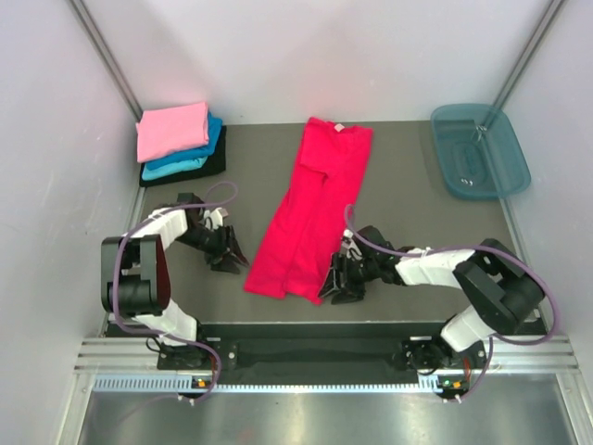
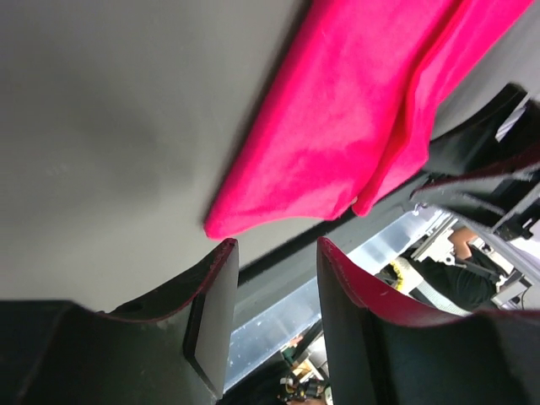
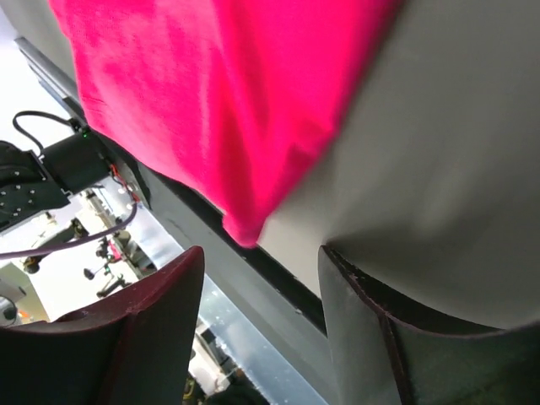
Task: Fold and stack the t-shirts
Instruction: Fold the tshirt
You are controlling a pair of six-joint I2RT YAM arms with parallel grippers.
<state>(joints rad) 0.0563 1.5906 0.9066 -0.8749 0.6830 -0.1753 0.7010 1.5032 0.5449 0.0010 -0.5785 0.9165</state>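
**Red shirt folded lengthwise, fingers at its near corners**

Only the top view takes in the whole tabletop [image 1: 250, 158]: the red shirt [image 1: 315, 204] lies in the middle as a long narrow strip, collar at the far end, hem near the arms, running slightly aslant from far right to near left. Its sides are folded inward, leaving a lengthwise edge down the strip. At the far left corner sits a stack: pink shirt [image 1: 173, 130] on top, blue shirt [image 1: 190, 159] under it, black shirt [image 1: 199, 171] at the bottom. A teal tub [image 1: 480, 148] stands at the far right.

The wrist views show what the top view cannot: the hem corners up close. In the left wrist view the left fingers [image 2: 215, 312] stand apart with nothing between them, the shirt's near left corner just beyond their tips. In the right wrist view the right fingers [image 3: 160, 329] are also apart and empty, the near right corner pointing into the gap. The fabric looks soft, bright crimson, lightly creased.

From above, the left gripper [image 1: 229, 257] lies just left of the hem, the right gripper [image 1: 335, 283] at its right edge.
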